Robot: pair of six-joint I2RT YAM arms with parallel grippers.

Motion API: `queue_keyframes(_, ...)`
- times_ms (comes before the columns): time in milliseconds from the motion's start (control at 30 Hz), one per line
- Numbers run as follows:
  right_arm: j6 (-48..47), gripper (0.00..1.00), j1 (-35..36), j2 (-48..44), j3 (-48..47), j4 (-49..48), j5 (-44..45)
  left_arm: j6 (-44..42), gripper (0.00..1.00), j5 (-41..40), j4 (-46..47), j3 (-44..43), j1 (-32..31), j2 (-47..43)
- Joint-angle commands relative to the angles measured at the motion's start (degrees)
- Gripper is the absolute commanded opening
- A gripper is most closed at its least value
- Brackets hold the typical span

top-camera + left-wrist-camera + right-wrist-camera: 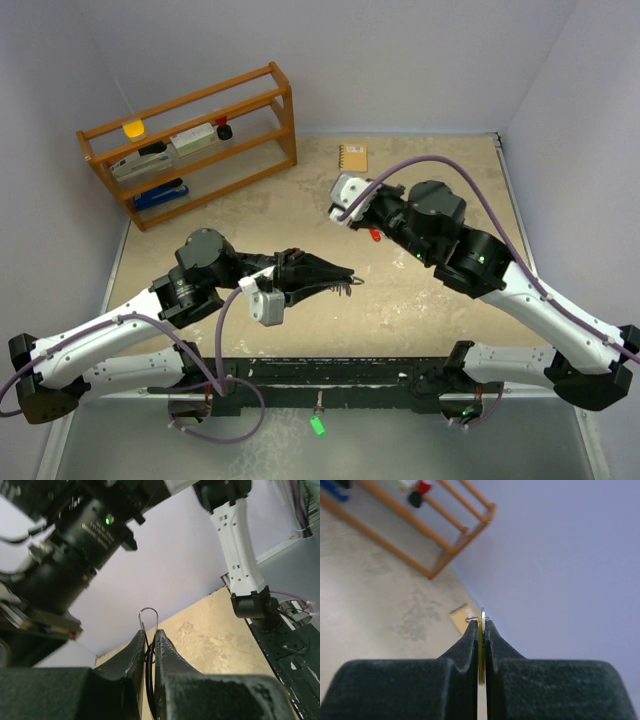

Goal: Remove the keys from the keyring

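Observation:
My left gripper [345,274] hovers over the middle of the table, shut on the keyring [148,614]. The keyring is a thin silver wire loop that sticks out past the fingertips [137,642], and fine wire hangs under the tips [352,285]. My right gripper [337,213] is farther back, apart from the left one. It is shut on a flat key with a pale yellow head [479,647], whose silver edge and a tiny wire ring show at the tips. A small red piece [375,235] shows below the right wrist. I cannot tell whether it lies on the table.
A wooden rack [190,140] stands at the back left with yellow, red, black and blue items on it. A small orange notebook [352,157] lies at the back, just beyond my right gripper [482,624]. Pale walls enclose the table on three sides.

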State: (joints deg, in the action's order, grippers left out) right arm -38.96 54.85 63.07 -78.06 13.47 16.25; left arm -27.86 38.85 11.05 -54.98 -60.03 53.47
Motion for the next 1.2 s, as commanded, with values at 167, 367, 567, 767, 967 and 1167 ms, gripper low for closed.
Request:
queue_keyframes(167, 14.3, 0.00, -15.7, 2.3, 1.4, -12.7, 10.2, 6.4, 0.00, -31.4, 1.9, 2.4, 0.0, 8.3)
queue_keyframes(367, 24.6, 0.00, -27.2, 7.7, 4.7, -10.9, -0.6, 19.2, 0.00, -38.9, 10.5, 4.5, 7.5, 15.6)
queue_keyframes(567, 30.9, 0.00, -33.2, 14.3, 5.9, -11.7, -6.6, 29.7, 0.00, -41.4, 20.4, 10.5, 13.9, 22.2)
queue_keyframes(767, 36.3, 0.00, -36.7, 23.5, 3.2, -9.7, -15.2, 37.3, 0.00, -40.1, 32.6, 15.3, 16.5, 30.8)
queue_keyframes(967, 38.0, 0.00, -36.9, 29.1, 5.2, -13.0, -15.3, 48.1, 0.00, -35.5, 50.8, 20.7, 22.9, 40.5)
queue_keyframes(1167, 39.3, 0.00, -38.0, 33.5, 5.9, -15.4, -14.9, 53.6, 0.00, -32.5, 60.8, 20.4, 26.8, 47.8)
